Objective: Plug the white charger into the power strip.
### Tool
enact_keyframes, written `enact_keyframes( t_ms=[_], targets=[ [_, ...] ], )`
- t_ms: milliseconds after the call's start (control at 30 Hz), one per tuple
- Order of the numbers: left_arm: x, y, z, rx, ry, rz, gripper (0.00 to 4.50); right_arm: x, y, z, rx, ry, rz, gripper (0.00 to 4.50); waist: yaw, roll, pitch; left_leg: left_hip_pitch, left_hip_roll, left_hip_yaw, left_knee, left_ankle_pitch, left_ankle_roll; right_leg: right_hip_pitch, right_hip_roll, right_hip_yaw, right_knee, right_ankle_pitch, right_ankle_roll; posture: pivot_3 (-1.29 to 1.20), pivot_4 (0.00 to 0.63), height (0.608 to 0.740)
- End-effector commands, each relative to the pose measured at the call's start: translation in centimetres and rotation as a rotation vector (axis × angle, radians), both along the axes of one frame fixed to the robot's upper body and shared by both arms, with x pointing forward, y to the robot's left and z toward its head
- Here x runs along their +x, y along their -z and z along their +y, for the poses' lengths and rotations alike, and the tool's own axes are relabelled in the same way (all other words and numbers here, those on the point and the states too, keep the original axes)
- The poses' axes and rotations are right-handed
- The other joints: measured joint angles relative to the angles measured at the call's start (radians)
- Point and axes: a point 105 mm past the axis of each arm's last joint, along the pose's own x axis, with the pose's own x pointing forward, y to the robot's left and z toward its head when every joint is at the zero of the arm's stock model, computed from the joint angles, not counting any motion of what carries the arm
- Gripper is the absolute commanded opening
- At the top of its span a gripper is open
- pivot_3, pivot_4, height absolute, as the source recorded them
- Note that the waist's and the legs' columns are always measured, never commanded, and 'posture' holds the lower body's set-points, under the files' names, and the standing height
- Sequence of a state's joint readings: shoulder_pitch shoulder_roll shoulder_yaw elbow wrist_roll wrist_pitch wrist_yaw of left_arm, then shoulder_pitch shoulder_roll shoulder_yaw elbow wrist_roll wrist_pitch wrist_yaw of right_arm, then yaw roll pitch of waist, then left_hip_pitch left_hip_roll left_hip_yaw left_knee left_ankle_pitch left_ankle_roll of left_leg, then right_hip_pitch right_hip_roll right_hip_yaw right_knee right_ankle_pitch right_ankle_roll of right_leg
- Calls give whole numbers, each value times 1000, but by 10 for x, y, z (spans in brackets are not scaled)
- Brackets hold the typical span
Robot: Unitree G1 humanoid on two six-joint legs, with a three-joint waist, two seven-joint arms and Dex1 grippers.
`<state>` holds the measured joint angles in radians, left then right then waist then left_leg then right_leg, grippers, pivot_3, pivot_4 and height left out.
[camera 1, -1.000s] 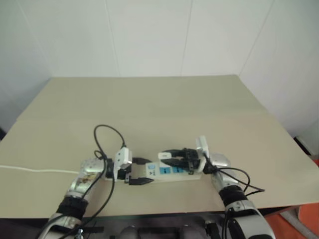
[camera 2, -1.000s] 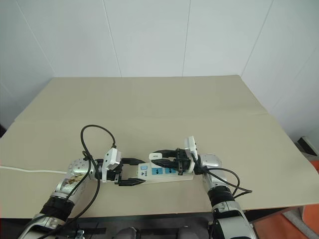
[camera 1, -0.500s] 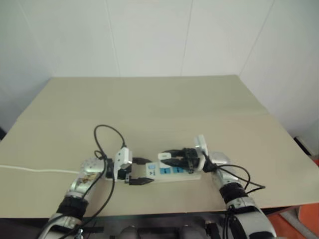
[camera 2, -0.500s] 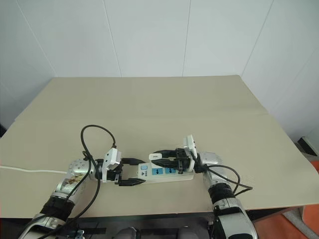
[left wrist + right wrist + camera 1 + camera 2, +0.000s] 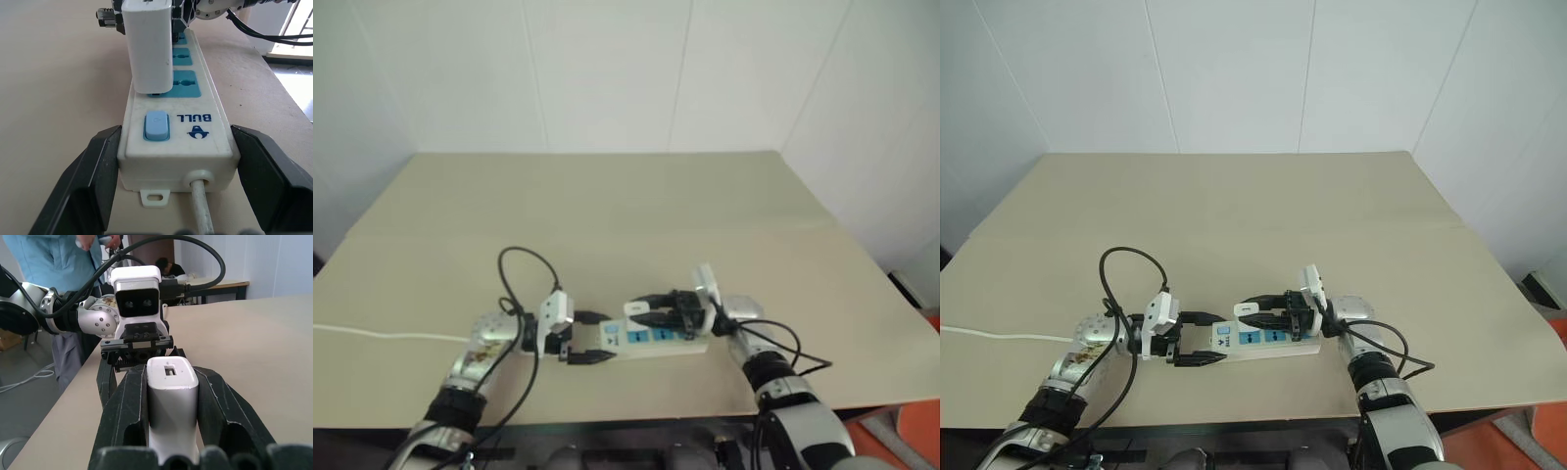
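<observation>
The power strip (image 5: pixel 1265 340) lies on the table near its front edge, blue sockets up, with its switch end between the fingers of my left gripper (image 5: pixel 1219 336). In the left wrist view both black fingers (image 5: pixel 98 166) press against the strip's (image 5: pixel 195 132) sides. My right gripper (image 5: pixel 1249 309) comes in from the right, shut on the white charger (image 5: pixel 1247 308). The charger (image 5: pixel 147 44) stands upright over the socket nearest the switch, its lower face down at the socket. Its prongs are hidden. The right wrist view has the charger's (image 5: pixel 172 396) back clamped between the two fingers.
A thin white cord (image 5: pixel 999 336) runs from the strip's switch end off the table's left side. Black cables (image 5: pixel 1126 257) loop above my left wrist. The beige table (image 5: pixel 1234 215) stretches back to white walls. A person in blue (image 5: pixel 58 254) stands past the table's left side.
My right forearm has shifted slightly outward. Both grippers, the charger and the strip stay where they were.
</observation>
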<state>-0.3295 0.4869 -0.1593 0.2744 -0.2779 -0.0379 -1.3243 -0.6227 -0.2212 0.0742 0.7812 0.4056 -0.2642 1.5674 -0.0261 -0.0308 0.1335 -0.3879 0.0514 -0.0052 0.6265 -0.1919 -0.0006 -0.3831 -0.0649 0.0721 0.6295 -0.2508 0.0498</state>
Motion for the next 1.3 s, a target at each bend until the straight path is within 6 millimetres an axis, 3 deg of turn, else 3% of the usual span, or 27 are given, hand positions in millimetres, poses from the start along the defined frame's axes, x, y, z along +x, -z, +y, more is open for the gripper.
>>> enact_keyframes(
  t_ms=[33, 400, 600, 1033, 1300],
  targets=[
    [-7, 8, 3, 26, 13, 38, 3211, -9, 32, -24, -82, 21, 91, 1111, 0, 0, 0, 0, 0, 0, 0, 0, 0, 0, 0, 0, 0, 0, 0, 0, 150, 740],
    [-6, 8, 2, 31, 17, 38, 3211, -14, 55, -30, -162, 34, 148, 1111, -6, -5, -5, 13, 1, 0, -1, -2, -3, 13, 0, 0, -2, -9, -4, 0, 150, 740],
    [-6, 8, 2, 33, 19, 39, 3211, -16, 57, -30, -183, 28, 119, 1111, -6, -6, -6, 14, 1, 0, -1, -2, -3, 14, -1, 0, -2, -9, -4, 0, 150, 740],
    [-6, 7, 0, 26, 21, 38, 3211, -13, 67, -28, -268, 11, 231, 1111, -11, -2, -8, 17, 0, 0, -3, -6, -9, 13, -3, -1, -2, -11, -6, 0, 150, 740],
    [-7, 8, 1, 28, 21, 38, 3211, -15, 67, -29, -250, 50, 128, 1111, -11, -2, -8, 17, 0, 0, -3, -6, -10, 12, -3, -1, -2, -11, -6, 0, 150, 740]
  ],
)
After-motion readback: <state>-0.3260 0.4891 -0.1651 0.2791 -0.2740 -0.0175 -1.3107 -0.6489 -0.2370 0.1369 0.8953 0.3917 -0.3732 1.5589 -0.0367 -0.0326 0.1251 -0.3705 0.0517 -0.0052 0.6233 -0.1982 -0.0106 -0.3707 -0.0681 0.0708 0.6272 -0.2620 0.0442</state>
